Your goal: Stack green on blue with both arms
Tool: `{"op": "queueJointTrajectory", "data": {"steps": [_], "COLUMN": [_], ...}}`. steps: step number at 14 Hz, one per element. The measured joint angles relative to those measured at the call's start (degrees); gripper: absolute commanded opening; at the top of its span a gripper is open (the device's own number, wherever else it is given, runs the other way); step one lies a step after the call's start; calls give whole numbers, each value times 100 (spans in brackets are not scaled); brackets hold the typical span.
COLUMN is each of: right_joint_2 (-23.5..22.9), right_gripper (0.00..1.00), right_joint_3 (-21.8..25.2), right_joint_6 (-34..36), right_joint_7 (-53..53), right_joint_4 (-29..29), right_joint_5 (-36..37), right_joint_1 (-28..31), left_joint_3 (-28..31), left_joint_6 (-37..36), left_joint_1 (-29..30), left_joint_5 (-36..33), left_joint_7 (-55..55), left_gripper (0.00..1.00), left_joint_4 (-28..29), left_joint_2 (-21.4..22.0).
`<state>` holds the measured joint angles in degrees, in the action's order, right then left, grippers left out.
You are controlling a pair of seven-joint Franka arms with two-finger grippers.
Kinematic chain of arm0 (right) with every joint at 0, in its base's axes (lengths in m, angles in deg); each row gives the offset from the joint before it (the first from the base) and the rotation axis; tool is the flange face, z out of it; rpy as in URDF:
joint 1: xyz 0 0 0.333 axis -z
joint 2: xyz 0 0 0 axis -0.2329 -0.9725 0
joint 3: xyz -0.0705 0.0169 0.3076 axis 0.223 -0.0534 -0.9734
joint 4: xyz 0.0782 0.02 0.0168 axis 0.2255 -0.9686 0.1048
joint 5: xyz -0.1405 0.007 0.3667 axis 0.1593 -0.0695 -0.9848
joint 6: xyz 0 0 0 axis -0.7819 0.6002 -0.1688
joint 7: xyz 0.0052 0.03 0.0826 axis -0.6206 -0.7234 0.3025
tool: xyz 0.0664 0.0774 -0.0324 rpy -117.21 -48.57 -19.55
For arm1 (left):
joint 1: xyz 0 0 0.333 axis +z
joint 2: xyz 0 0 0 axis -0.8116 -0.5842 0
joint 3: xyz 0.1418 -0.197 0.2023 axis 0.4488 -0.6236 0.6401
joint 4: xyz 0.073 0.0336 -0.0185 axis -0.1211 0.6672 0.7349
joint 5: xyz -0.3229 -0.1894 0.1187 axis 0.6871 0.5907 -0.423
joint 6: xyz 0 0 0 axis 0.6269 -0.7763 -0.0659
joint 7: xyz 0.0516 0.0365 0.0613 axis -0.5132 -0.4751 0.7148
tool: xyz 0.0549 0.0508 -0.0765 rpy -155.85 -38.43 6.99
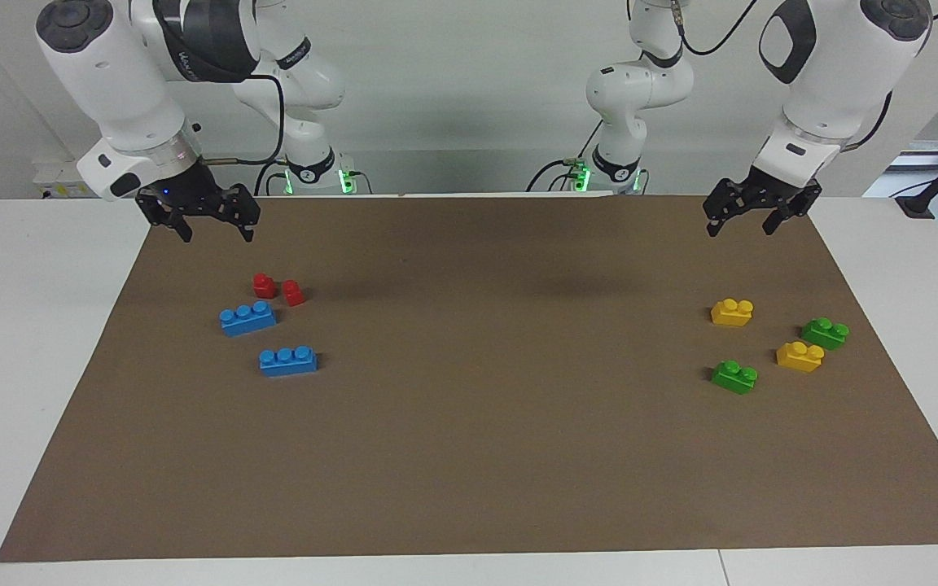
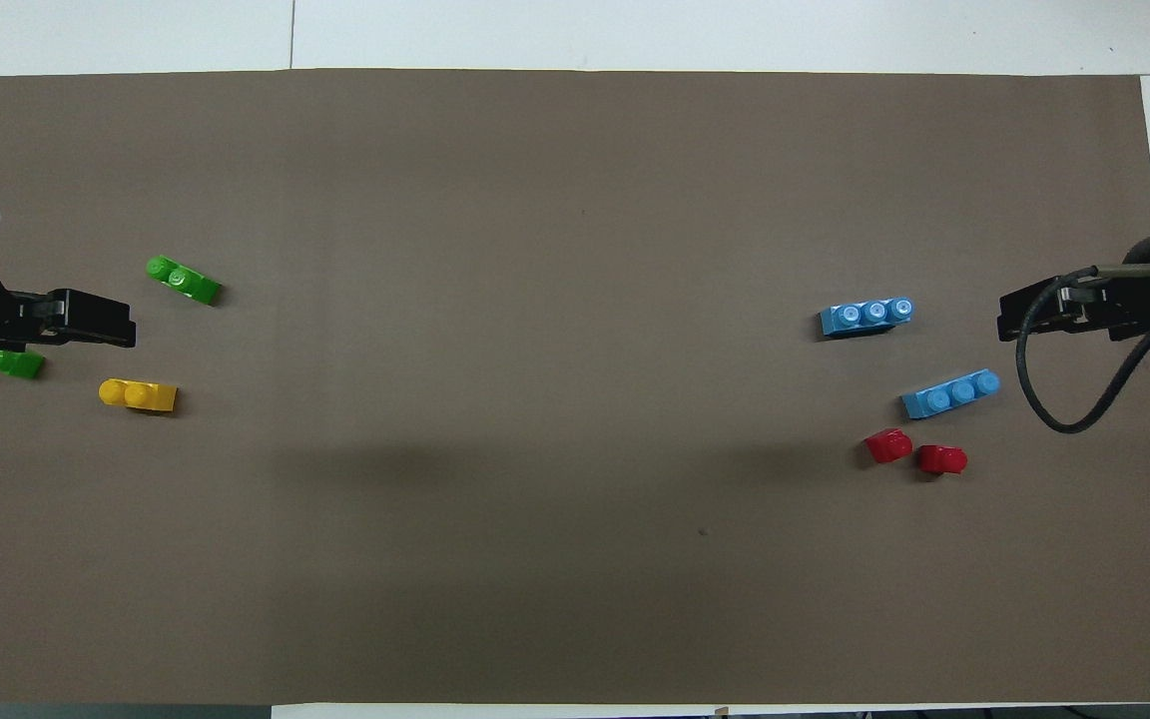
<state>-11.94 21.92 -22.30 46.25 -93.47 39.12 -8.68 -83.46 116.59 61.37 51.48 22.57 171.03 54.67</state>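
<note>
Two blue bricks lie on the brown mat toward the right arm's end; they also show in the overhead view. Two green bricks lie toward the left arm's end. In the overhead view one green brick is in full sight and the other is partly covered by the left gripper. My right gripper is open and empty, raised over the mat near the blue bricks. My left gripper is open and empty, raised over the mat near the green bricks.
Two small red blocks sit just nearer to the robots than the blue bricks. Two yellow bricks lie among the green ones. The brown mat covers most of the white table.
</note>
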Motion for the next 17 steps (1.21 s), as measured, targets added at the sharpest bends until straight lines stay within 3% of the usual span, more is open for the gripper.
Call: {"op": "queueJointTrajectory", "data": {"steps": [9, 14, 17], "right_joint_2": [1, -137, -582], "right_gripper": [99, 90, 90], "right_joint_3": [6, -19, 3], "right_joint_6": [-115, -748, -1271], "right_joint_7": [-20, -2657, -4740], "right_joint_4": [-9, -180, -231], "right_joint_5": [0, -39, -770], "right_joint_1": [6, -19, 80], "left_joint_3": [0, 0, 1], "left_joint_6": [0, 0, 0], "left_joint_1": [0, 0, 1], "left_joint_5": [0, 0, 0], "left_joint_7": [0, 0, 0], "left_gripper": [100, 100, 100], "left_joint_4": [0, 0, 0], "left_joint_2": [0, 0, 0]}}
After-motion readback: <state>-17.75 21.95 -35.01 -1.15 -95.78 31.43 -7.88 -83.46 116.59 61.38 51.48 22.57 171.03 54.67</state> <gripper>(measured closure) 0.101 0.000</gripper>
